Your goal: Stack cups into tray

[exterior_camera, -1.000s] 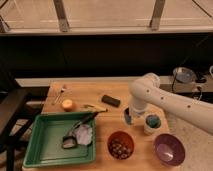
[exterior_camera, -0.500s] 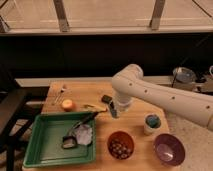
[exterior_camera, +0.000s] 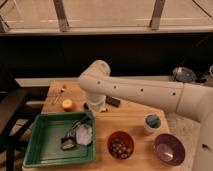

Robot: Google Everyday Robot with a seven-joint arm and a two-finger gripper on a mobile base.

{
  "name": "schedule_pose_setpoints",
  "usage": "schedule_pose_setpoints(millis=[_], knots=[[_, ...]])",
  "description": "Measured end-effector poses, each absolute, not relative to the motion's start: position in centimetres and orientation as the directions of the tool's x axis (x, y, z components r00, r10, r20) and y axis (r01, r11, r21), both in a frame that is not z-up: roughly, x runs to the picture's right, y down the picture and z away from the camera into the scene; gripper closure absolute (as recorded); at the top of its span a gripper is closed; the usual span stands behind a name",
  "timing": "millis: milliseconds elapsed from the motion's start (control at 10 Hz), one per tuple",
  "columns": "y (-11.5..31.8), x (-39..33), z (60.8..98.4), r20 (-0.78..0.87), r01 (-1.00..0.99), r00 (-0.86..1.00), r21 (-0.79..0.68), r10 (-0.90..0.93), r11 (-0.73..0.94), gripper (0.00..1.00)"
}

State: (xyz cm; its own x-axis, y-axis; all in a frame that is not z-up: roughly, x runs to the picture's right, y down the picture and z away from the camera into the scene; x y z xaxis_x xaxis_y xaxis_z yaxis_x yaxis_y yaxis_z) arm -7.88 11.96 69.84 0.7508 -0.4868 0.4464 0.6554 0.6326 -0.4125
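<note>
Neither cup is in the tray yet, as far as the view shows. The green tray [exterior_camera: 37,150] sits at the worktop's front left corner and holds only what looks like a crumpled clear wrapper and a dark utensil; no cup stands inside it. The whitish cup with the teal inside [exterior_camera: 152,123] stands upright toward the right side of the worktop [exterior_camera: 120,122], behind and between the brown-red bowl [exterior_camera: 121,145] and the purple bowl [exterior_camera: 169,149].

The claw [exterior_camera: 90,114] hangs at the end of the white arm, just over the tray's back right corner and near the middle of the worktop. It is clenched. A pale, light-coloured object [exterior_camera: 99,103] shows just under the wrist, which may be the light blue cup being carried, but whether the claw actually grips it cannot be told from this view.

If that is the blue cup, the task is roughly at its first delivery: set that cup down in the tray, then go back for the teal-lined cup and nest it in or on the first. The teal-lined cup lies well apart from the claw, off to its right past the brown-red bowl. A small orange fruit [exterior_camera: 67,104] rests near the back left edge, clear of the work.
</note>
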Motion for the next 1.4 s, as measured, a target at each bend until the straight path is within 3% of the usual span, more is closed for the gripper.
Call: schedule_pose_setpoints(millis=[900,1400], knots=[[12.2,-9.5,68.9,0.465,0.695,0.715,-0.386,-0.523,0.606,1.0],[10.9,-16.8,68.4,0.567,0.788,0.581,-0.211,-0.585,0.578,1.0]])
